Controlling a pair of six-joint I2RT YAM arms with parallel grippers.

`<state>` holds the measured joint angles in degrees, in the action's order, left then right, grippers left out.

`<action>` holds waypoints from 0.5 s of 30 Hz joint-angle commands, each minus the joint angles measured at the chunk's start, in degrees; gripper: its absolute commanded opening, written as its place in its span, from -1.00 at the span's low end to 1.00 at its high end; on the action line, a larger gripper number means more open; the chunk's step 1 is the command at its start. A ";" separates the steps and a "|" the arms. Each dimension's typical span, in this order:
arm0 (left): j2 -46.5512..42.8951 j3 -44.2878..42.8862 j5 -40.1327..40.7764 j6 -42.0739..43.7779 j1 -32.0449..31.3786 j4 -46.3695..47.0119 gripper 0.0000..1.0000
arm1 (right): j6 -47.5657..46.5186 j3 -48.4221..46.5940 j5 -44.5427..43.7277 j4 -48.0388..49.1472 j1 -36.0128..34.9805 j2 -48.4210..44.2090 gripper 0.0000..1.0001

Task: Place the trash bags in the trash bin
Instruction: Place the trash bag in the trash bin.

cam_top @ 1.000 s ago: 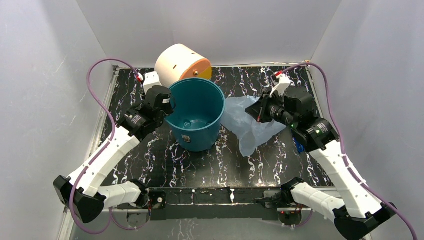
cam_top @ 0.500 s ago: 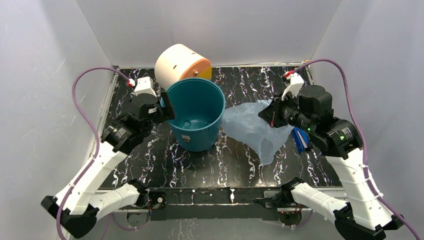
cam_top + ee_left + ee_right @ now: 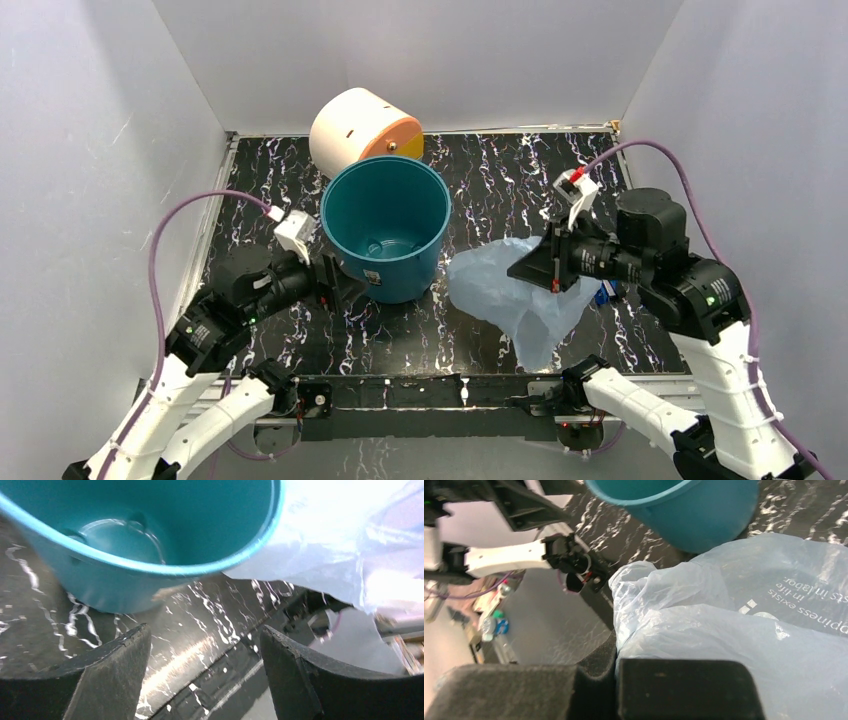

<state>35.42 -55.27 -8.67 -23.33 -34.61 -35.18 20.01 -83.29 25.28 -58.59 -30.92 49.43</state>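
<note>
We have the right gripper (image 3: 533, 272) clamped fully closed on a fold of the trash bag (image 3: 495, 295). The bag hangs from it over the right half of the table (image 3: 450, 345), bunched, with its lowest corner close to the near edge. We can't tell whether it touches the surface. The bag's left edge is near the trash bin (image 3: 412, 272), and the top view shows a gap between them.

The bin stands upright around table centre, slightly left, mouth up and inner floor visible.

The left gripper (image 3: 326, 280) has its jaws spread wide with nothing between them. It is up around rim height, just beside the bin's near-left wall. We see no contact, though the wrist view is blurred.

Room to move:
- There is bare table between the bin and the near edge, and a strip along the left edge.
- The far side is tight, because the cream-and-orange drum (image 3: 360, 125) sits at the far edge right behind the bin's rim.
- A small dark blue object (image 3: 603, 293) lies toward the right edge, mostly hidden by the right arm.
- The enclosure walls (image 3: 90, 150) stand at the left, right and far edges.
</note>
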 commanded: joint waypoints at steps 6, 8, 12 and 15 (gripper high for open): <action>-1.34 9.04 -20.34 3.15 0.16 10.25 0.52 | -1.09 -7.71 21.30 -1.26 0.02 -0.41 -1.00; -2.20 10.55 -21.31 3.24 0.16 12.98 0.52 | -0.86 -8.83 22.57 -0.25 -0.02 -0.65 -1.00; -3.99 14.14 -25.09 2.33 0.16 18.42 0.52 | 1.62 -5.73 22.63 3.86 -0.02 -1.34 -1.00; -6.10 16.78 -26.14 2.05 0.08 21.38 0.52 | 4.02 -1.53 19.73 8.40 -0.02 -1.19 -1.00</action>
<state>32.05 -40.93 -30.15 -21.61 -34.61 -20.45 20.99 -88.47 45.17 -57.43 -30.92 47.68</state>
